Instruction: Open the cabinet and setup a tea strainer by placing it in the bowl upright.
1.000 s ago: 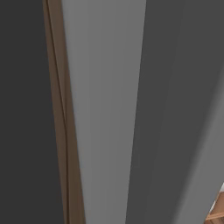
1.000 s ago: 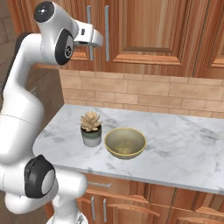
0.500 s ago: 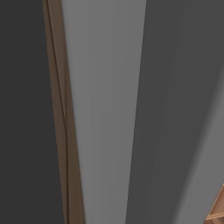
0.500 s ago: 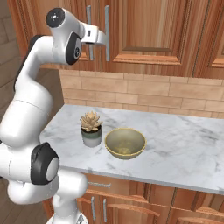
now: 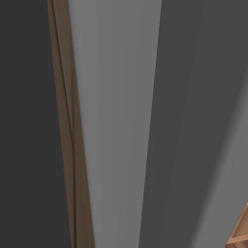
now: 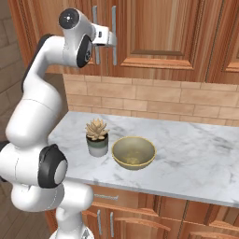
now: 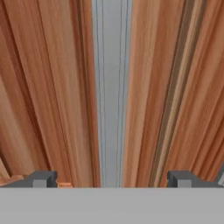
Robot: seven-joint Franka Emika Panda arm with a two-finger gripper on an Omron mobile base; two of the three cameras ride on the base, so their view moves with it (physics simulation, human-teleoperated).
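I have the arm raised to the upper cabinet doors (image 6: 158, 32) above the counter (image 6: 196, 149). The gripper (image 6: 111, 39) sits right at the two vertical bar handles: in the right base view it overlaps the right-hand handle (image 6: 114, 28), with the other handle (image 6: 95, 23) just beside it, partly behind the wrist. In the hand view, a pale grey bar, the handle (image 7: 112, 92), runs straight up the middle of the frame against warm wood grain, with the gripper (image 7: 112, 179) opened wide and one dark fingertip (image 7: 41, 178) on each side of it. Nothing is pinched; the jaws stand apart from the bar on both sides. I read this as the straddle before a grasp: the handle is centred so the fingers can close on it evenly and pull the door.

The doors look flush and closed. The tea strainer is not visible to me; I judge it is behind these doors, but I cannot confirm that.

Below, the bowl (image 6: 133, 152) sits upright on the marble, mouth up and empty, just beside a small potted succulent (image 6: 97, 137). Its open mouth suits the later drop-in; the plant so near is something to clear on the way down.

The left base view gives me grey panels and a brown edge, nothing useful.
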